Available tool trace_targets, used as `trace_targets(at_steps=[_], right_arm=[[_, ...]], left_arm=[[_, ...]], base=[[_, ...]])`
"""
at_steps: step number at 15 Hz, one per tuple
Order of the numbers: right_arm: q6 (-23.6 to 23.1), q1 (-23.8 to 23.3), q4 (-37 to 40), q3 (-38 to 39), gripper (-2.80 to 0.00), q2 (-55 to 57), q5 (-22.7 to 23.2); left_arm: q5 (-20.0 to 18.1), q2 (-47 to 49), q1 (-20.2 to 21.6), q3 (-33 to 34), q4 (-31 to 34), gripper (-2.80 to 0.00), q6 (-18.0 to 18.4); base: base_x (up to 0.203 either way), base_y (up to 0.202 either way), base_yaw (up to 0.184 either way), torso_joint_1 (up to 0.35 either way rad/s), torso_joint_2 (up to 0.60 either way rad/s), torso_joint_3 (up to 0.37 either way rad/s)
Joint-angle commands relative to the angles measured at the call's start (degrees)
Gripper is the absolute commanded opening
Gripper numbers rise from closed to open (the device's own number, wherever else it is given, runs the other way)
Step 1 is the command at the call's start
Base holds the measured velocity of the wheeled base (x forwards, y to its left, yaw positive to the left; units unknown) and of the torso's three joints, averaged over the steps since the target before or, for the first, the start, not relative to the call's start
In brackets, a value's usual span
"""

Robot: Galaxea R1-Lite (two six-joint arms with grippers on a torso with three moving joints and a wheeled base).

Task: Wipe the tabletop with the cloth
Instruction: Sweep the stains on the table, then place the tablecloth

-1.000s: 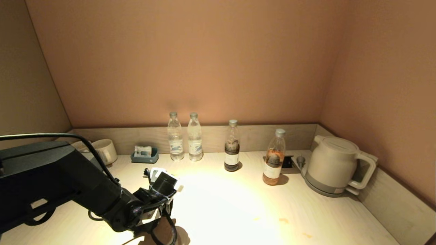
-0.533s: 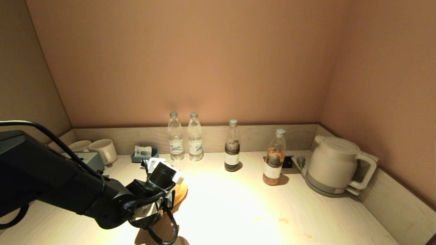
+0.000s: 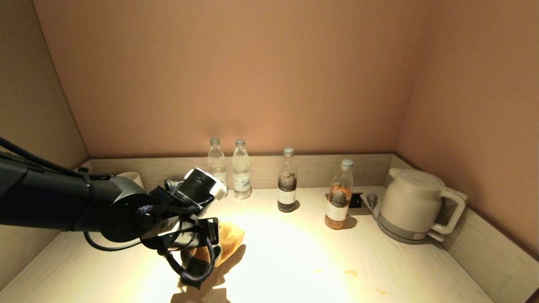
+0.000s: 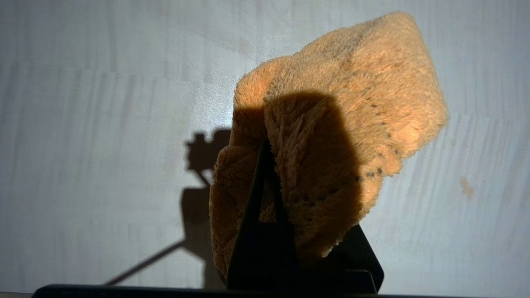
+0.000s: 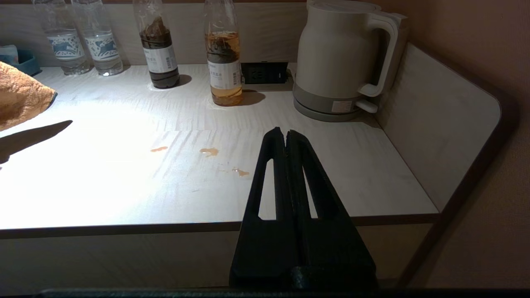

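The orange-yellow cloth hangs bunched from my left gripper, which is shut on it a little above the left middle of the pale tabletop. In the left wrist view the cloth drapes over the gripper and hides one finger. Its shadow falls on the wood below. Small orange stains lie at the front right, apart from the cloth, and show in the right wrist view. My right gripper is shut and empty, off the table's front edge.
Two water bottles, a dark bottle and an orange-tinted bottle stand along the back rim. A white kettle and a socket sit back right. A cup peeks out behind my left arm.
My left arm has risen and swung back and to the right, lifting the cloth off the tabletop's front left. The right arm has not moved.
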Motion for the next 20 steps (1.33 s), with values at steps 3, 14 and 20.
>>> trace_targets(at_steps=[3, 14, 20], right_arm=[[-0.02, 0.00, -0.01, 0.00, -2.80, 0.07, -0.01], [-0.02, 0.00, -0.01, 0.00, -2.80, 0.07, -0.01], [-0.02, 0.00, -0.01, 0.00, -2.80, 0.07, -0.01]], left_arm=[[-2.91, 4.07, -0.39, -2.21, 1.61, -2.80, -1.10], [-4.57, 10.19, -3.39, -5.08, 0.15, -2.80, -3.41], [-6.67, 11.39, -4.51, -5.57, 0.20, 0.00, -3.82]], base=[[0.000, 0.000, 0.000, 0.000, 0.00, 0.000], [0.000, 0.000, 0.000, 0.000, 0.00, 0.000], [0.000, 0.000, 0.000, 0.000, 0.00, 0.000]])
